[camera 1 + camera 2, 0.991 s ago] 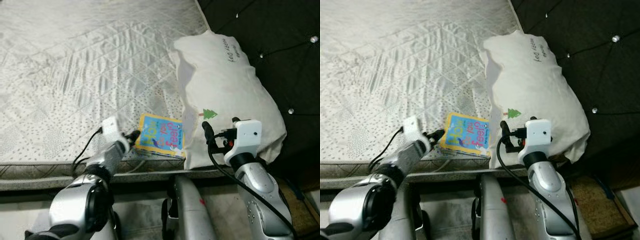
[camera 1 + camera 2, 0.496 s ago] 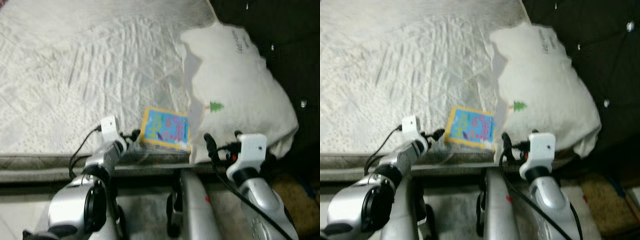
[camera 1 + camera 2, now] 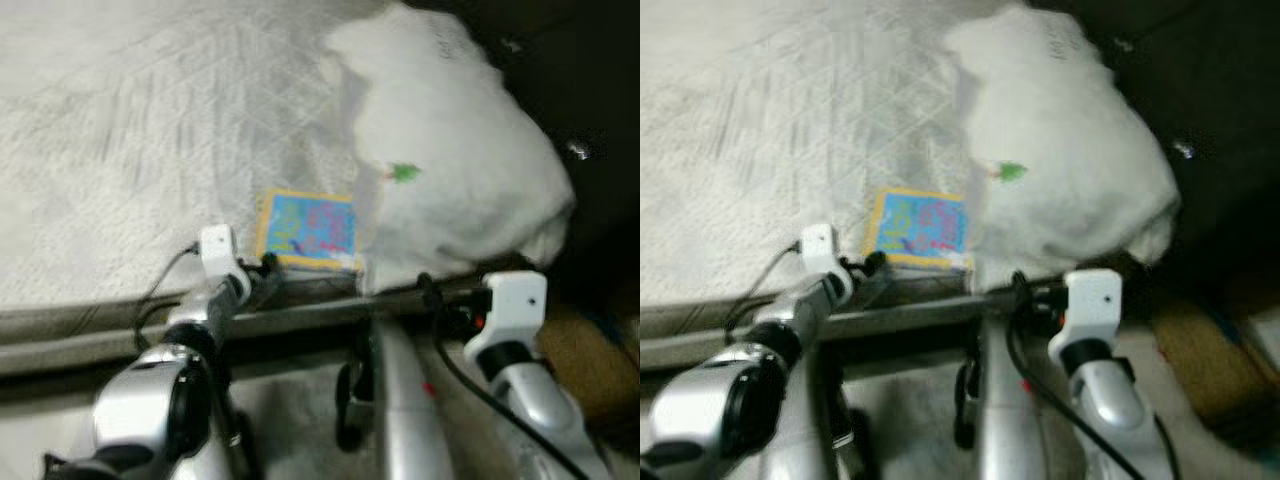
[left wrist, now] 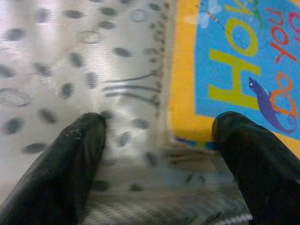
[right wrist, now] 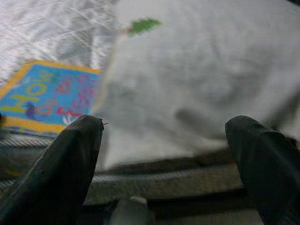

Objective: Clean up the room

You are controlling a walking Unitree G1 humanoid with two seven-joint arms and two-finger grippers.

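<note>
Two pincers at the bed's near edge, one book, one pillow

Left pincer (image 4: pixel 159 140) spread wide, holding nothing, fingers (image 4: pixel 70 159) straddling the near corner of the book (image 3: pixel 306 229), close to it though contact hard to tell; right pincer (image 5: pixel 168 154) also spread wide and empty, level with the mattress edge, aimed at the pillow (image 3: pixel 450 170) just beyond, not touching it. One book, yellow-bordered with a blue cover, flat on the mattress (image 3: pixel 130 150) near its front edge, its far side tucked against or slightly under the pillow. One white pillow with a small green tree print, lying at the right end of the bed beside the dark headboard (image 3: pixel 590 90). Head views blurred, so finer detail not readable
</note>
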